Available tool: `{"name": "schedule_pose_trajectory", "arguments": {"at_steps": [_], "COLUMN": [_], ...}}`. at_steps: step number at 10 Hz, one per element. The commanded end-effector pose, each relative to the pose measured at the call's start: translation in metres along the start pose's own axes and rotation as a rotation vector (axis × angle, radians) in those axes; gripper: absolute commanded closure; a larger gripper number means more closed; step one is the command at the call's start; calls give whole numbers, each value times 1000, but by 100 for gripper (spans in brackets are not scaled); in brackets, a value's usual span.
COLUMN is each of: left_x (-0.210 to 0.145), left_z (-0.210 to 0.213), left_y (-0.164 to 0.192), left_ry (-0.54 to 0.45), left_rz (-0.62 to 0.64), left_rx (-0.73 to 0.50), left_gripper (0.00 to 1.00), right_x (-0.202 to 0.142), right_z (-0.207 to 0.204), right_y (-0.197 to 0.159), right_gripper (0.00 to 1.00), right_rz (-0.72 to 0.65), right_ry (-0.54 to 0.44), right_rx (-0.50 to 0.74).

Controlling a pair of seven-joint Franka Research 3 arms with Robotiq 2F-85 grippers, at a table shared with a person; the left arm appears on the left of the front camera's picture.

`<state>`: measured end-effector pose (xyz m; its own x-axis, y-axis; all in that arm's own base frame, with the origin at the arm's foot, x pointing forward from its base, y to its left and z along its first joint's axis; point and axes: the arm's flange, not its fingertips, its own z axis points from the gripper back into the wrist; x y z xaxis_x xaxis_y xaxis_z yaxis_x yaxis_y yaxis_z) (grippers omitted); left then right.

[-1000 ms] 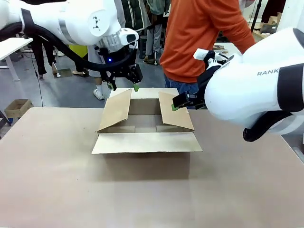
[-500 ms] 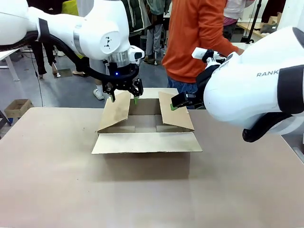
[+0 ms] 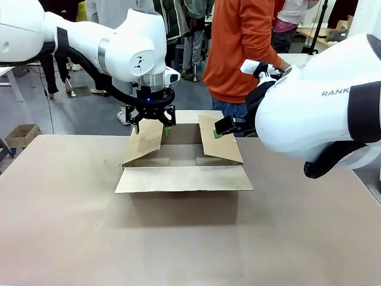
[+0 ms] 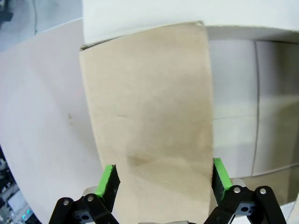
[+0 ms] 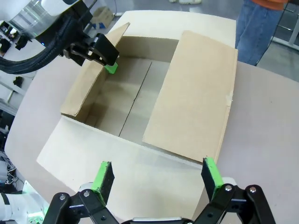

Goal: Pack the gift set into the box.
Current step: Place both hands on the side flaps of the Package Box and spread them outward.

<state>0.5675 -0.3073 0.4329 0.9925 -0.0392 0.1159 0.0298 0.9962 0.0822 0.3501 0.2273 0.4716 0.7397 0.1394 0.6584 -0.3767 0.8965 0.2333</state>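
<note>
Your left gripper (image 3: 152, 126) sits at the top edge of the box's left flap (image 3: 144, 142). Its fingers are spread wide, with one green pad outside the cardboard and one on the box's inner side, and nothing is clamped. The flap stands tilted up over the opening, so that straddle looks meant to catch it and fold it clear. Your right gripper (image 5: 157, 175) hangs near the right flap (image 3: 219, 142), on its outer side. It is also spread and empty, and I judge it is poised for the same job there. The box (image 3: 184, 179) rests on the table (image 3: 71, 226), its near flap laid flat and a person (image 3: 247, 47) standing just behind it. Its floor is bare cardboard, so packing looks not yet begun.
</note>
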Motion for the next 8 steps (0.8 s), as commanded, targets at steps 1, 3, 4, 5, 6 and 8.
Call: {"name": "schedule_pose_trajectory", "arguments": {"at_steps": [1, 3, 4, 5, 6, 8], "left_x": [2, -1, -3, -5, -8, -15], "left_z": [1, 3, 7, 12, 18, 29], "left_y": [-3, 1, 3, 8, 15, 35], "left_ry": [-10, -12, -21, -16, -34, -57], "left_rz": [52, 57, 54, 47, 53, 76], "left_rx": [119, 118, 106, 100, 103, 120], "left_gripper": [0, 0, 0, 0, 0, 0], "right_x": [2, 2, 2, 2, 2, 2], "right_z": [2, 2, 2, 2, 2, 2], "right_y": [1, 1, 1, 1, 1, 1], "right_gripper": [0, 0, 0, 0, 0, 0], "right_rz": [12, 12, 12, 12, 12, 12], "right_ry": [-14, -14, -14, -14, -14, -14], "right_rx": [-7, -7, -7, -7, -7, -7]}}
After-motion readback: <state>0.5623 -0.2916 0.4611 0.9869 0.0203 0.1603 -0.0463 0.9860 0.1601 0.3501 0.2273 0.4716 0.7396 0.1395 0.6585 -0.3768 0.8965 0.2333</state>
